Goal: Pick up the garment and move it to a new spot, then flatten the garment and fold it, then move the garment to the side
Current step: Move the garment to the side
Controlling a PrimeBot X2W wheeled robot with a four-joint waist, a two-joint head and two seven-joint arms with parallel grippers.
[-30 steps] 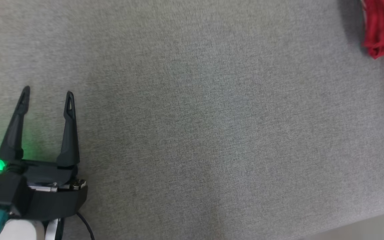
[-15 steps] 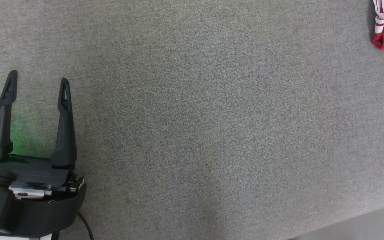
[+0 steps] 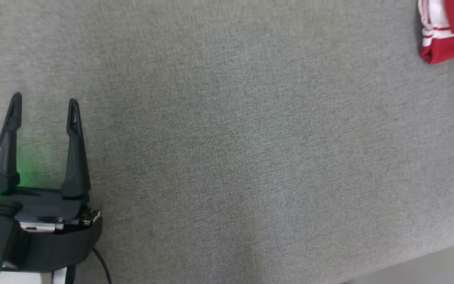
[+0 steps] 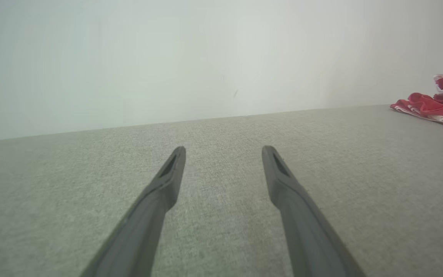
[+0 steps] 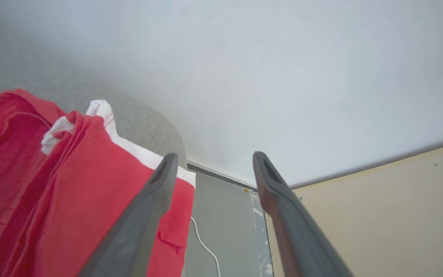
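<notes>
The garment [image 3: 445, 37] is red with white stripes and lies bunched at the far right of the grey table [image 3: 250, 138]. My left gripper [image 3: 44, 100] is open at the lower left, far from the garment, with nothing between its fingers. In the left wrist view that gripper [image 4: 223, 151] hovers low over the cloth surface, and the garment [image 4: 435, 107] shows at the right edge. My right gripper [image 5: 215, 156] is open and empty. The garment [image 5: 52, 184] hangs just left of it, partly behind the left finger [image 5: 156, 188].
The table's front edge [image 3: 428, 266] runs across the lower right corner. Past the table's end, the right wrist view shows a beige floor [image 5: 379, 215], a white cable [image 5: 206, 246] and a pale wall [image 5: 283, 77].
The head view has shifted a little. The garment's visible corner went from a plain red edge casting a shadow to a white-striped fold on the table. My left gripper stays open.
</notes>
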